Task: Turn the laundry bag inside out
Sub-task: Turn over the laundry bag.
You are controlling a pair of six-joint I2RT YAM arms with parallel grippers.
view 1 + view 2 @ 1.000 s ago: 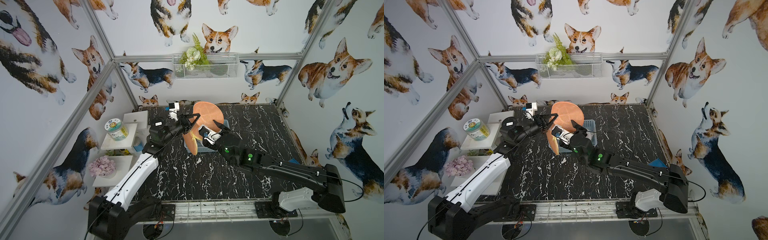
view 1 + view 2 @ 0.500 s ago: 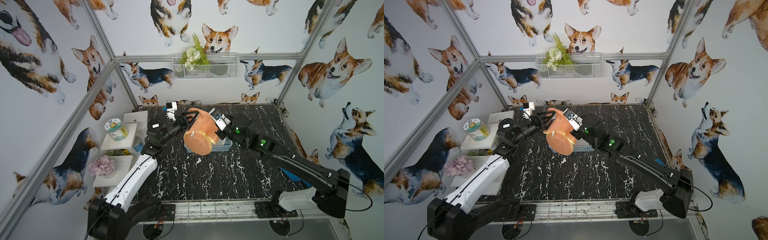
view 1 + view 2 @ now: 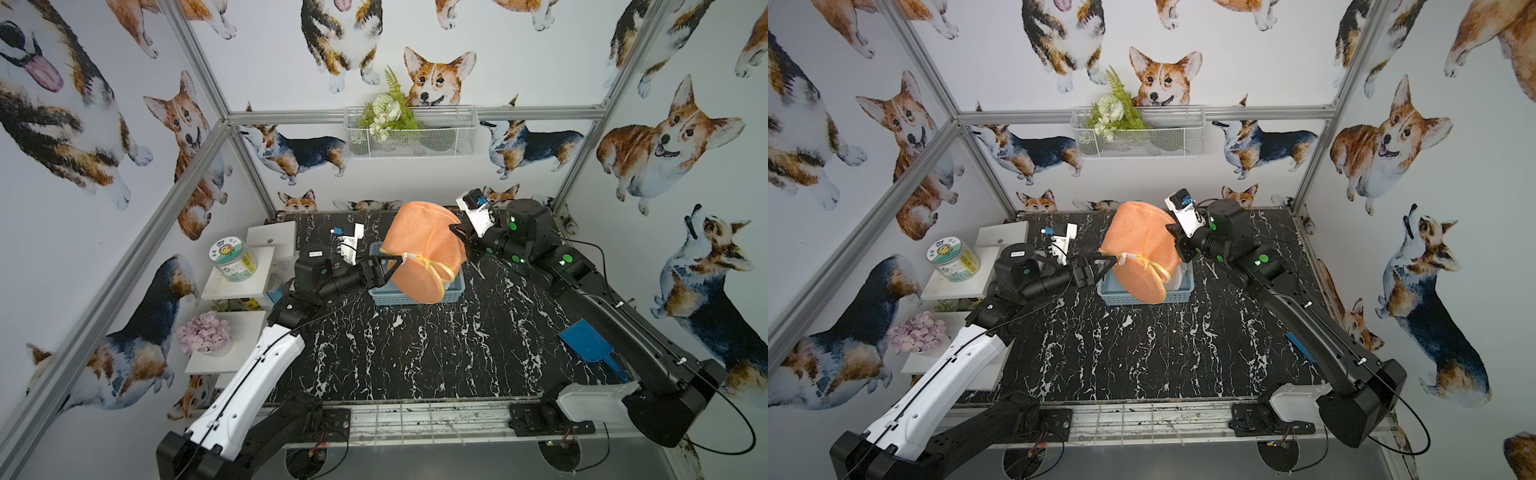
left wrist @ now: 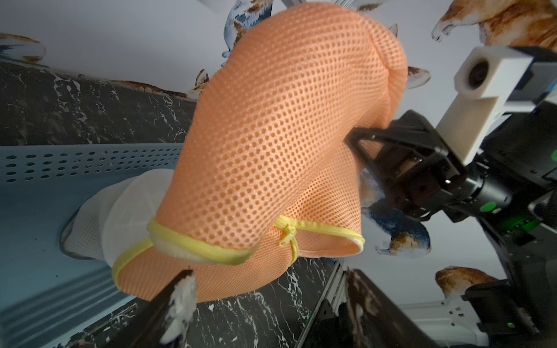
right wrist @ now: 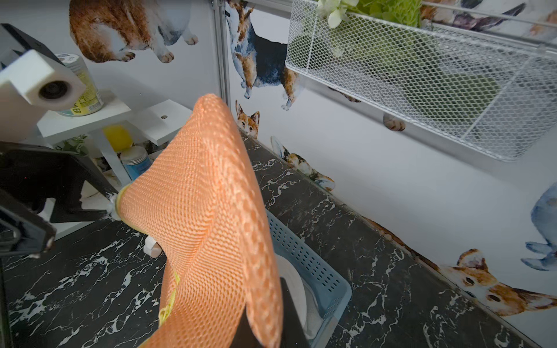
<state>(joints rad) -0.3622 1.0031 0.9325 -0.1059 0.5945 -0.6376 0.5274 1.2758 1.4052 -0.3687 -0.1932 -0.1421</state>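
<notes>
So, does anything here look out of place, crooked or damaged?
Nothing is spilled or damaged. Only the laundry bag looks odd: it hangs tilted in the air over the blue basket, pinched at one side by the right gripper, while the left gripper stands open at its zipper edge.

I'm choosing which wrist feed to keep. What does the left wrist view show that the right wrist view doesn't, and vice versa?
Only the left wrist view: the zipper pull and the right gripper from outside, shut on the laundry bag. Only the right wrist view: the wire basket on the wall, the jar on its shelf, and the left gripper from outside, open at the bag's yellow edge. Both: the orange bag above the blue basket, with a white item inside the basket.
</notes>
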